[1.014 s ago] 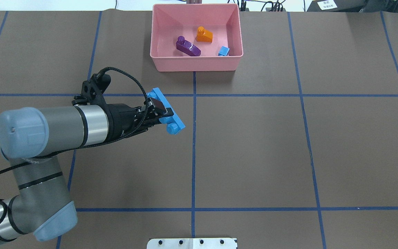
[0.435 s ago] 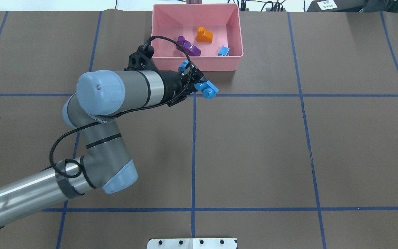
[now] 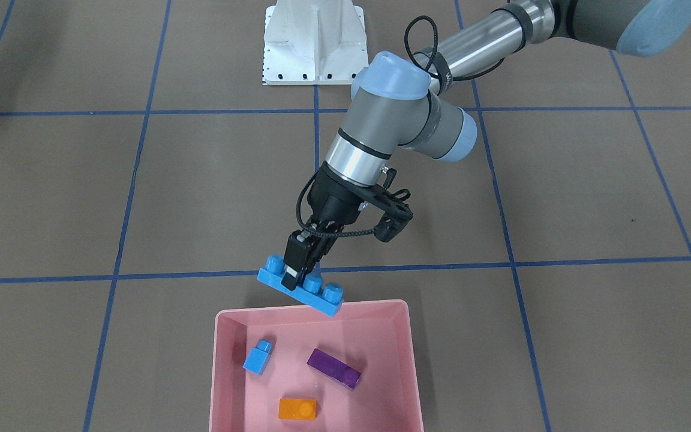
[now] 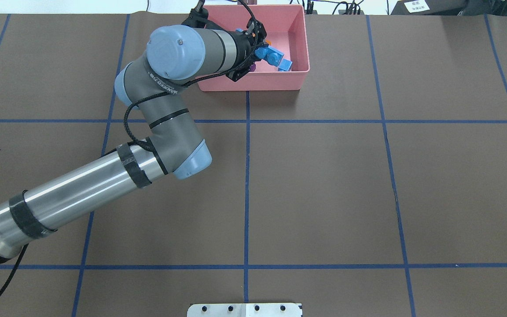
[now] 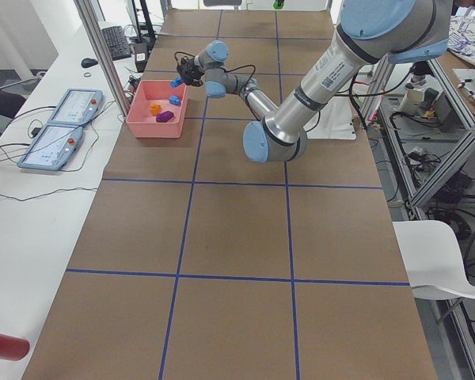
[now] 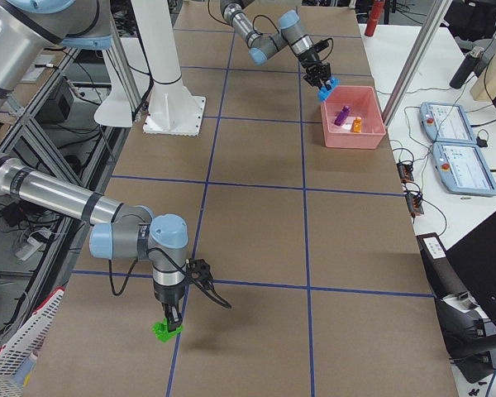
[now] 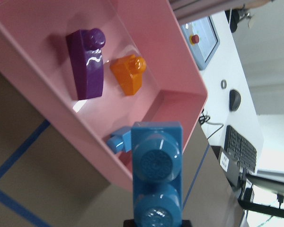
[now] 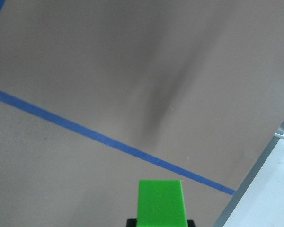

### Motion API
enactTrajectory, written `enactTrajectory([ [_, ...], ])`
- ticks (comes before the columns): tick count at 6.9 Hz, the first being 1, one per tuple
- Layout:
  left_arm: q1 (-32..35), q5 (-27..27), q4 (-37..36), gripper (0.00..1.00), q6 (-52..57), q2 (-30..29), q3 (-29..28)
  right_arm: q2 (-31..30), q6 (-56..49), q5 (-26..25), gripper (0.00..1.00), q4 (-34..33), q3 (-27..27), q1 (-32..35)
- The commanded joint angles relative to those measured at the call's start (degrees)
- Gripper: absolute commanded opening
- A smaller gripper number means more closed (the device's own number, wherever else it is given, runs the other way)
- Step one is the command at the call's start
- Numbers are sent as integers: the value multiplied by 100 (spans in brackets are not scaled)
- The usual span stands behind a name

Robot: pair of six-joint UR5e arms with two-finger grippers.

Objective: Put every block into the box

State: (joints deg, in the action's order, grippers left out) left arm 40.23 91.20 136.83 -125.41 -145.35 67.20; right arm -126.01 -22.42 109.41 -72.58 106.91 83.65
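My left gripper [image 3: 299,266] is shut on the long blue block [image 3: 300,291], which hangs tilted over the near wall of the pink box [image 3: 221,360]. In the box lie a small blue block [image 3: 257,356], a purple block [image 3: 333,368] and an orange block [image 3: 297,408]. From overhead, the left gripper [image 4: 258,46] and long blue block [image 4: 272,56] cover part of the box [image 4: 299,44]. The left wrist view shows the long blue block [image 7: 157,179] above the box wall [image 7: 61,111]. My right gripper [image 6: 170,322] is shut on a green block [image 8: 161,202] well above the table, far from the box.
The white metal pedestal base [image 3: 312,42] stands at the robot's side of the table. Blue tape lines cross the brown table cover. Tablets [image 5: 63,127] and cables lie on the white bench beyond the box.
My left arm has swung forward and right with the long blue block, from the table's middle-left to over the box.
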Motion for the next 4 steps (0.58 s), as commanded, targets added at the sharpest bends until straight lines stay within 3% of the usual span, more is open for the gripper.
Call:
enactTrajectory([
  [1,292,-14,10,0,-527,-389,-1188,540,-25,-25,0,-186,76,222],
  [2,292,3,1,0,-563,-389,-1374,900,-25,27,0,-456,58,231],
  [3,283,56,1,72,-485,-372,-1393,1182,-25,71,0,-772,84,231],
  [4,231,56,-8,100,-371,-380,-1376,1324,-16,159,0,-784,76,240],
])
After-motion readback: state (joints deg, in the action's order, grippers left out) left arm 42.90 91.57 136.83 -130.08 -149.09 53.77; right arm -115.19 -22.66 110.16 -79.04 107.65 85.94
